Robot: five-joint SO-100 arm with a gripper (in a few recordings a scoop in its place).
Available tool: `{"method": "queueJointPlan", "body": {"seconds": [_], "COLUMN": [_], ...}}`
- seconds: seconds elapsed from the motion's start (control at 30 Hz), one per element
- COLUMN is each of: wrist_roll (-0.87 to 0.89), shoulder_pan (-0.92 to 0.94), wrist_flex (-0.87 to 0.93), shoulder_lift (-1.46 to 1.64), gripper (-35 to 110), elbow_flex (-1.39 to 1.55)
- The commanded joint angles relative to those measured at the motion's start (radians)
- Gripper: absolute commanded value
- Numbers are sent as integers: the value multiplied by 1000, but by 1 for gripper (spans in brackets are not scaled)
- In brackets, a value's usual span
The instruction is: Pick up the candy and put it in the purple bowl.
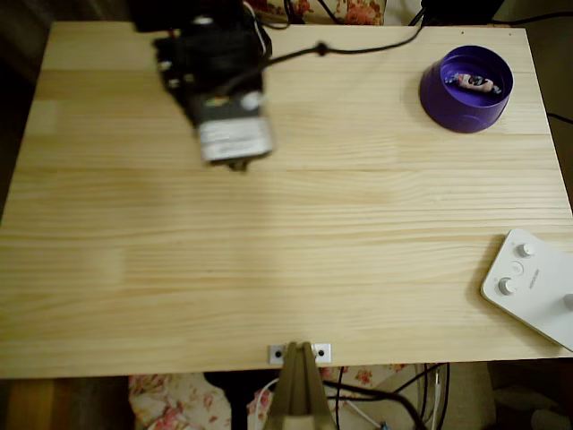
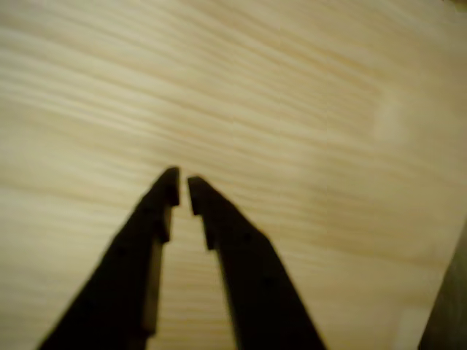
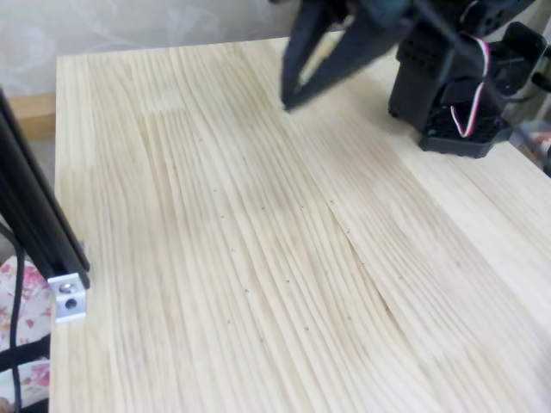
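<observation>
**A:** Where is the candy (image 1: 475, 83)?

**B:** In the overhead view it lies inside the purple bowl (image 1: 445, 100), on the lighter violet floor, roughly level and a little above centre. The pink-white wrapper stands out against the purple. The bowl stands upright near the top right corner of the bench (image 1: 286, 269).

**A:** And the end effector?

**B:** In the wrist view the end effector (image 2: 183, 188) shows two dark fingers (image 2: 241, 262) that converge toward their tips. The tips are nearly together — just a thin slit of wood between them — and nothing sits in that slit. So it is all but clenched, and empty.

**A:** Where is it relative to the bowl?

**B:** Well apart. In the overhead view the arm (image 1: 219, 85) is a blurred dark mass with a grey block, at the top left part of the bench, while the bowl is far to the right. In the fixed view the end effector (image 3: 287, 101) points down toward the wood at the far end of the bench, beside the arm's black base (image 3: 456, 95) — it is blurred, and I cannot tell whether the tips touch the surface.

**A:** Anything else?

**B:** A white device with knobs (image 1: 535, 285) sits at the bench's lower right edge in the overhead view.
</observation>
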Motion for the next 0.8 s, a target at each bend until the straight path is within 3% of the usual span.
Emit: {"method": "queueJointPlan", "body": {"seconds": [0.0,0.1,0.3,0.77], "wrist_roll": [-20,29,181,264], "shoulder_pan": [149,219,230,275], "wrist_flex": [-38,-18,192,201], "shoulder_lift": [107,193,402,402], "gripper": [-1,-1,-1,-1], "elbow_flex": [92,178,272,327]}}
